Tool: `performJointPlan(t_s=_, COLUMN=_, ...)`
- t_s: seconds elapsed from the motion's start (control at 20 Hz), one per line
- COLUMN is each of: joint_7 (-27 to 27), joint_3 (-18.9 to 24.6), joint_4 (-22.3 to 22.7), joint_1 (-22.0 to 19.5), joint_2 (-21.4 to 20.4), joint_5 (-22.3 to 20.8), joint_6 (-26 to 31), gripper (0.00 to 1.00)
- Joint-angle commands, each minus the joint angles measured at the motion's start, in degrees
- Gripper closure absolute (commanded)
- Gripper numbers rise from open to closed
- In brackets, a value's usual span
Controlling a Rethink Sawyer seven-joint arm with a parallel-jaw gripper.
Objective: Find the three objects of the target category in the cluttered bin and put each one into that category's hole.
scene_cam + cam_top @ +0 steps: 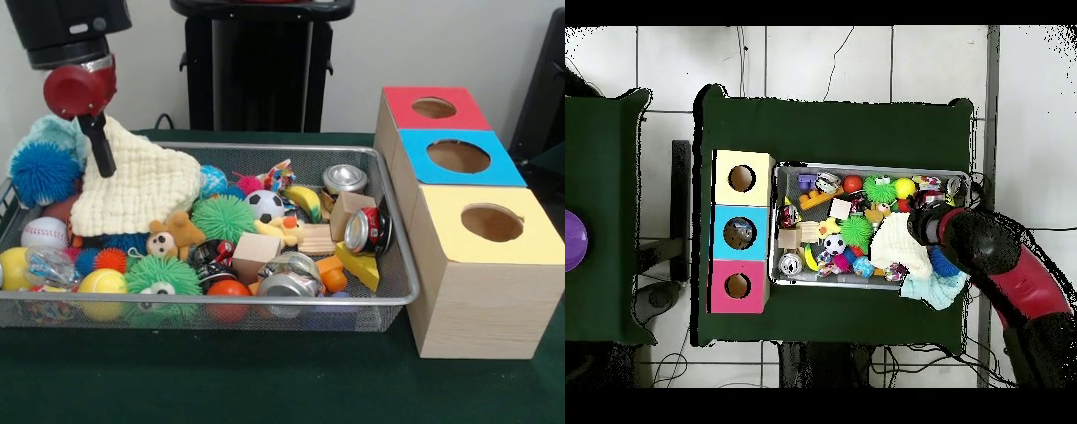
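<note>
Search step in hand — the gripper (104, 163), jaw state not discernible, sits at a cream knitted cloth (132, 185) in the wire bin (388, 296), one clear bottle (48, 265) showing near the front rim — next: expose bottles, carry to blue-topped hole (458, 156).

Cream knitted cloth (132, 190) draped high at the left of the clutter, beside a blue spiky ball (42, 172). Nearer the middle: green spiky ball (222, 217), small soccer ball (265, 206), brown plush toy (172, 235), plain wooden cube (256, 252). Crushed metal cans (369, 230) to the right, above a yellow wedge (358, 264). Baseball (44, 233) far left. Outside, red-topped box (433, 109) and yellow-topped box (485, 265) on green tablecloth (265, 380).
</note>
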Motion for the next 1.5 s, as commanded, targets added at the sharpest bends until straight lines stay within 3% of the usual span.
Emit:
performJointPlan(t_s=0.05, joint_7=22.87, joint_3=-14.08, joint_4=4.94, joint_1=5.81, joint_2=-4.33, joint_5=8.77, joint_6=5.22, gripper=1.00)
performJointPlan(t_s=0.15, joint_7=24.48, joint_3=-17.57, joint_4=4.09, joint_1=8.18, joint_2=-3.94, joint_5=9.58, joint_6=5.51, gripper=1.00)
performJointPlan(t_s=0.3, joint_7=18.52, joint_3=-18.65, joint_4=2.69, joint_1=7.55, joint_2=-2.91, joint_5=7.59, joint_6=5.19, gripper=1.00)
performJointPlan(t_s=0.35, joint_7=5.88, joint_3=-14.23, joint_4=2.09, joint_1=2.78, joint_2=-3.25, joint_5=2.98, joint_6=6.82, gripper=1.00)
performJointPlan(t_s=0.4, joint_7=0.38, joint_3=-12.94, joint_4=1.38, joint_1=1.12, joint_2=-3.19, joint_5=0.47, joint_6=6.63, gripper=1.00)
performJointPlan(t_s=0.45, joint_7=-9.75, joint_3=-10.02, joint_4=0.08, joint_1=-1.81, joint_2=-3.41, joint_5=-4.51, joint_6=7.14, gripper=1.00)
performJointPlan(t_s=0.5, joint_7=-13.37, joint_3=-8.86, joint_4=-0.62, joint_1=-2.94, joint_2=-3.53, joint_5=-6.58, joint_6=7.91, gripper=1.00)
performJointPlan(t_s=0.55, joint_7=-21.61, joint_3=-5.69, joint_4=-1.63, joint_1=-5.36, joint_2=-3.85, joint_5=-11.37, joint_6=7.57, gripper=1.00)
performJointPlan(t_s=0.7, joint_7=-31.33, joint_3=0.00, joint_4=-3.91, joint_1=-8.81, joint_2=-3.94, joint_5=-17.99, joint_6=10.10, gripper=1.00)
performJointPlan(t_s=0.95, joint_7=-48.92, joint_3=14.37, joint_4=-6.70, joint_1=-15.45, joint_2=-1.71, joint_5=-26.69, joint_6=12.34, gripper=1.00)
performJointPlan(t_s=1.15, joint_7=-56.50, joint_3=19.91, joint_4=-5.68, joint_1=-17.81, joint_2=-2.19, joint_5=-31.04, joint_6=11.32, gripper=1.00)
performJointPlan(t_s=1.35, joint_7=-59.26, joint_3=22.68, joint_4=-2.97, joint_1=-19.08, joint_2=-2.46, joint_5=-32.21, joint_6=9.51, gripper=1.00)
performJointPlan(t_s=1.5, joint_7=-58.26, joint_3=23.19, joint_4=-0.89, joint_1=-18.80, joint_2=-3.07, joint_5=-31.14, joint_6=8.55, gripper=1.00)
